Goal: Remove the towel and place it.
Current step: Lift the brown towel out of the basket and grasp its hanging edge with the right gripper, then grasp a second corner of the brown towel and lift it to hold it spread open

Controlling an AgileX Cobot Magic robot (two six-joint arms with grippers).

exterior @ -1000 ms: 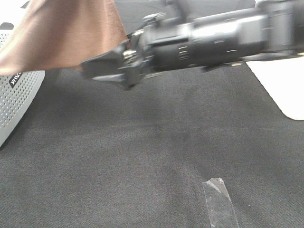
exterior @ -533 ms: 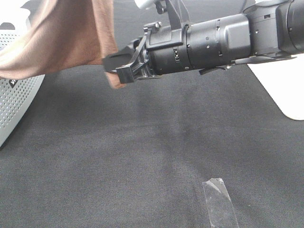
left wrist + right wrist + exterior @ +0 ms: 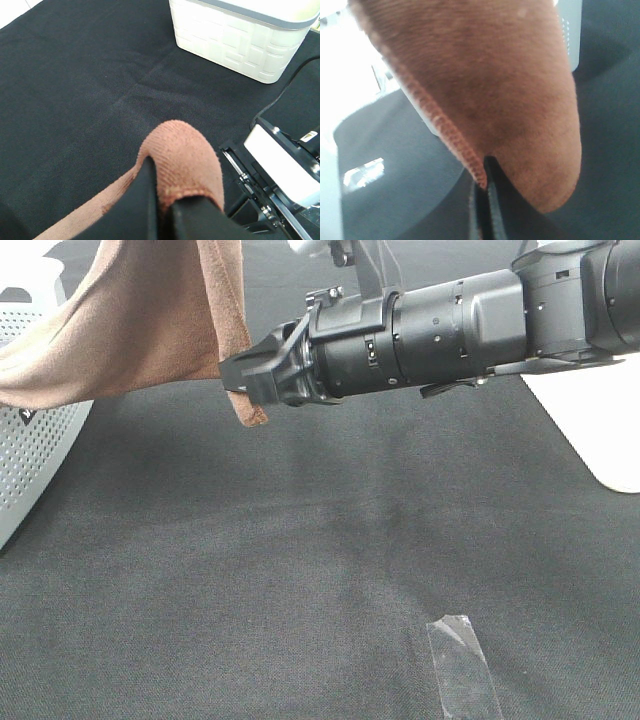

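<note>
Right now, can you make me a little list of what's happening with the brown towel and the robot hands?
Towel: brown, held up above the black cloth by both grippers
Left gripper: shut on a towel fold
Right gripper: shut on the towel's hemmed edge
Nearby: white holey basket on the left; clear tape strip on the cloth

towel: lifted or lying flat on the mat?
Lifted. The towel hangs above the black mat, a corner pinched in the right gripper, another fold clamped in the left gripper.
</note>
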